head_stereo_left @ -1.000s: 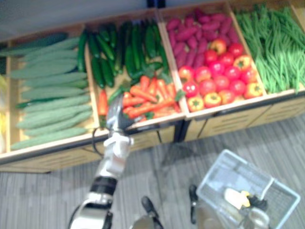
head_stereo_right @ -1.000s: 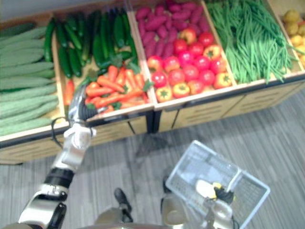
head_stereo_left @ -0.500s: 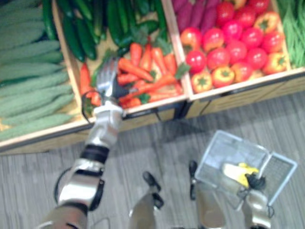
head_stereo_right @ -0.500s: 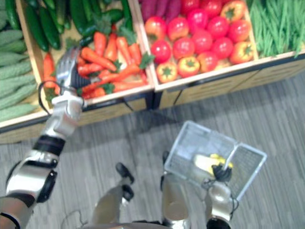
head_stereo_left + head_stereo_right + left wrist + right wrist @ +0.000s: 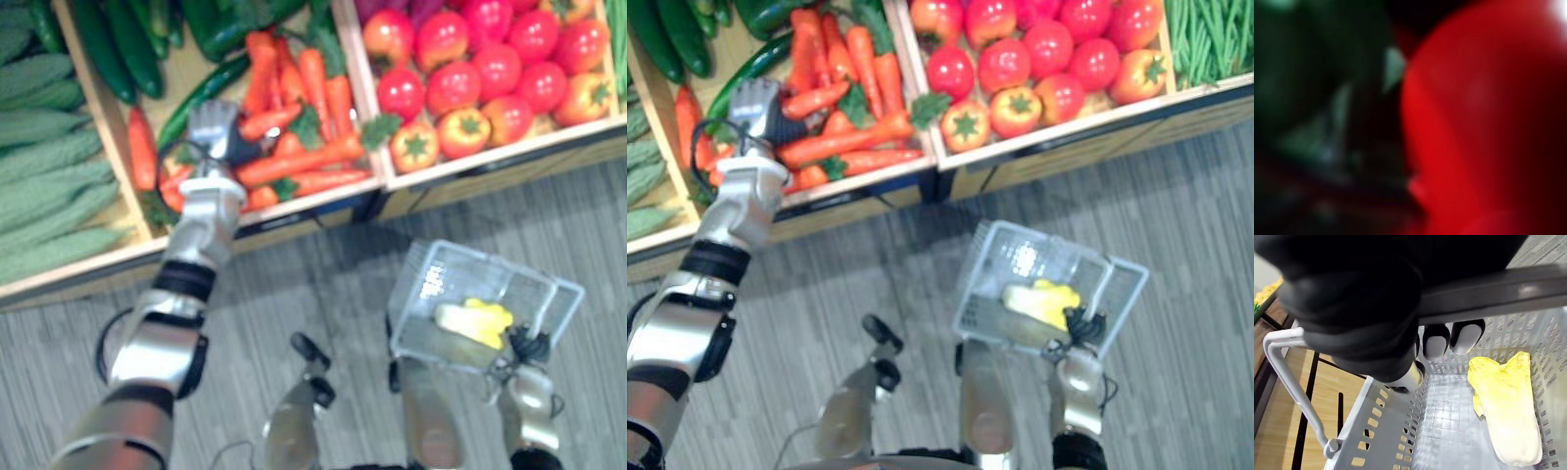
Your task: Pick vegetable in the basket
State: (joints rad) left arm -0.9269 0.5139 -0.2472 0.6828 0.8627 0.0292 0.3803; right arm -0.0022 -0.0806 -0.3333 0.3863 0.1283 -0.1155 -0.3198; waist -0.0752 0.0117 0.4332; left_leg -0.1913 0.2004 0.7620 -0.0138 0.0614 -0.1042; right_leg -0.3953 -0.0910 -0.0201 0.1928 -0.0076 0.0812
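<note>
Fingers of left hand have advanced from crate edge onto the carrots; clenched or not, cannot tell. Fingers of right hand clench basket handle, likely keeping basket close for the drop; yellow leafy vegetable already inside.

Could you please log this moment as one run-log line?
left hand: at carrots | right hand: shut on basket handle | basket: holds one yellow leafy vegetable

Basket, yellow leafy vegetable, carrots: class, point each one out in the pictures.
basket [image 5: 1017, 257], right eye view, on a bare pale part.
yellow leafy vegetable [image 5: 1508, 406], right wrist view, on its middle.
carrots [image 5: 847, 140], right eye view, middle of one long carrot.
</note>
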